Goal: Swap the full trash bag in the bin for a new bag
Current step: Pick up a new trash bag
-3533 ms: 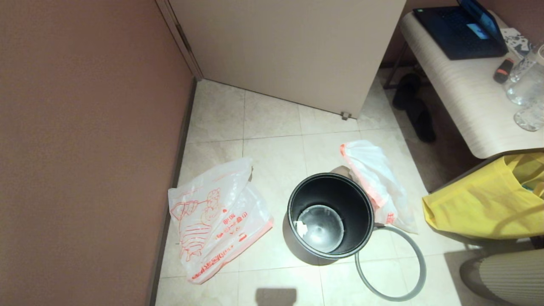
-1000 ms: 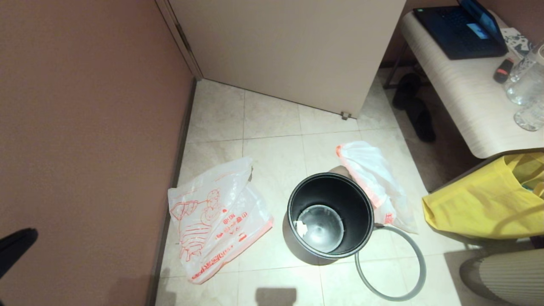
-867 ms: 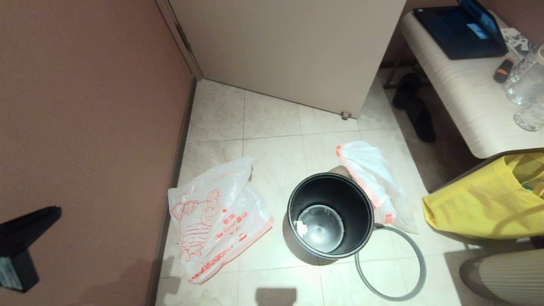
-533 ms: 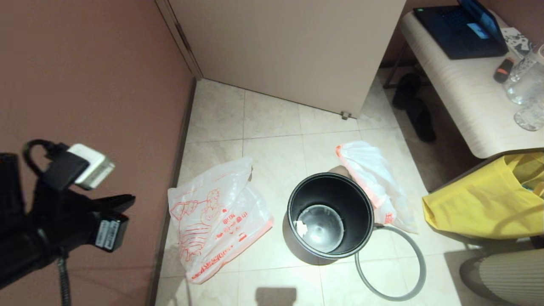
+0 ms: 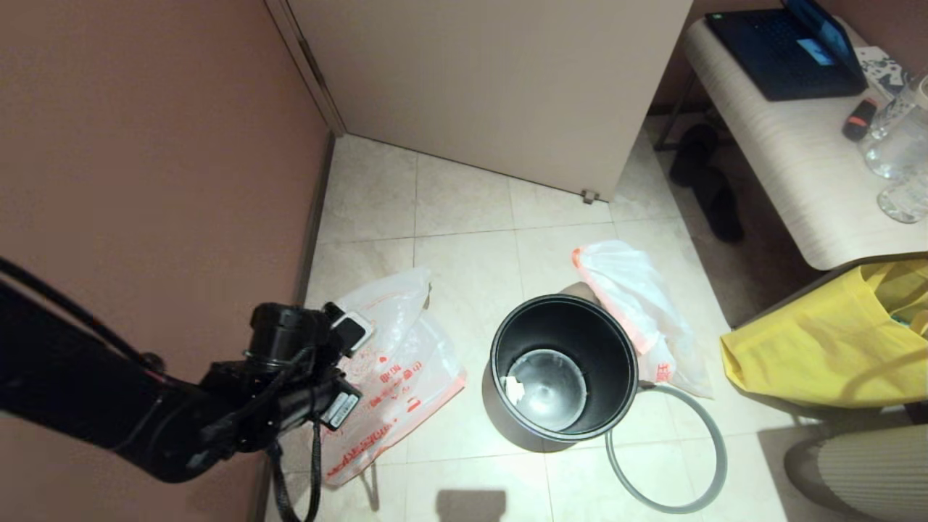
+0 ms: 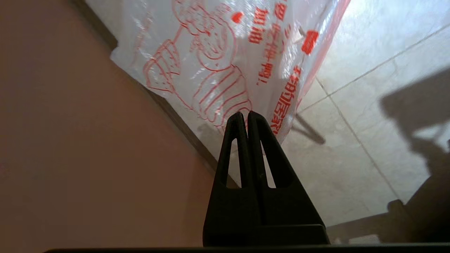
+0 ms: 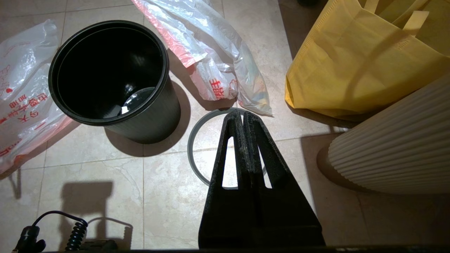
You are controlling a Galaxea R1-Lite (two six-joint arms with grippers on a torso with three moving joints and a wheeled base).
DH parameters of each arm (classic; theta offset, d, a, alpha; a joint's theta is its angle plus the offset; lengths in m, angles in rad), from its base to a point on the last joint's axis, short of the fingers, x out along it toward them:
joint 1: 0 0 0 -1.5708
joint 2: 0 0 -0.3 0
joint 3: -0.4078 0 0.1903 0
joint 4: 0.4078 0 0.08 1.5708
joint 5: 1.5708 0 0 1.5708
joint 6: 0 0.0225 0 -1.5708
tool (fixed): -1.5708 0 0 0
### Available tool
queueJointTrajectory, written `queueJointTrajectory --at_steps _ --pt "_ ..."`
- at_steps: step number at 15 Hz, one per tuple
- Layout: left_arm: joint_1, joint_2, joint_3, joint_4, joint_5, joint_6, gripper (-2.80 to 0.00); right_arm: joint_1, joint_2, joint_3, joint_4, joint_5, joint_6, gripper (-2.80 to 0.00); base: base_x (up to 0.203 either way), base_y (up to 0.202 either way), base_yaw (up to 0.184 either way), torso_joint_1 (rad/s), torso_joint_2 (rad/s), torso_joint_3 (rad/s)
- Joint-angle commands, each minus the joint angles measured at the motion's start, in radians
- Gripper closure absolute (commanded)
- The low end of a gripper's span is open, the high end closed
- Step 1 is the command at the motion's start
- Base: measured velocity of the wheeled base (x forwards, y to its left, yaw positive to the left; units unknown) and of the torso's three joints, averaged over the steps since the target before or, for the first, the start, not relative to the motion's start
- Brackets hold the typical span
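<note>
The black bin (image 5: 612,362) stands upright and unlined on the tiled floor. Its grey hoop (image 5: 714,435) lies flat to its front right. The full trash bag (image 5: 641,312) lies on the floor behind and to the right of the bin. The new bag (image 5: 406,362), with a red cartoon drawing, lies flat to the bin's left by the wall. My left arm (image 5: 283,406) reaches over it. My left gripper (image 6: 245,114) is shut and empty above the new bag's (image 6: 218,52) near part. My right gripper (image 7: 242,114) is shut and empty held high, short of the hoop (image 7: 192,147), the bin (image 7: 151,119) and the full trash bag (image 7: 218,59).
A brown wall (image 5: 145,181) runs close on the left and a door (image 5: 493,87) stands behind. A yellow tote (image 5: 819,348) and a ribbed white object (image 5: 863,464) crowd the right. A bench (image 5: 790,167) holds a laptop and glasses; dark slippers (image 5: 714,188) lie under it.
My left arm has swung in from the left edge and now hangs over the new bag. The bin, the hoop and both bags have stayed put.
</note>
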Motion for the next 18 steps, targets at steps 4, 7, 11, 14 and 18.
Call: queueJointTrajectory --at_steps 4,7,11,14,18 --pt "-0.01 0.475 -0.113 -0.188 0.016 0.149 0.0 0.0 0.002 0.0 0.0 0.0 0.0 0.0 0.0 0.0 0.0 0.0 0.0 0.0" --pt "-0.01 0.602 -0.278 -0.187 0.019 0.224 0.0 0.0 0.002 0.0 0.0 0.0 0.0 0.0 0.0 0.0 0.0 0.0 0.0 0.0" --pt "-0.008 0.651 -0.498 0.095 0.016 0.24 0.0 0.0 0.001 0.0 0.0 0.0 0.0 0.0 0.0 0.0 0.0 0.0 0.0 0.0" --pt "-0.001 0.674 -0.679 0.353 -0.017 0.237 0.0 0.0 0.002 0.0 0.0 0.0 0.0 0.0 0.0 0.0 0.0 0.0 0.0 0.0" --pt "0.01 0.788 -0.894 0.513 -0.068 0.219 0.0 0.0 0.002 0.0 0.0 0.0 0.0 0.0 0.0 0.0 0.0 0.0 0.0 0.0"
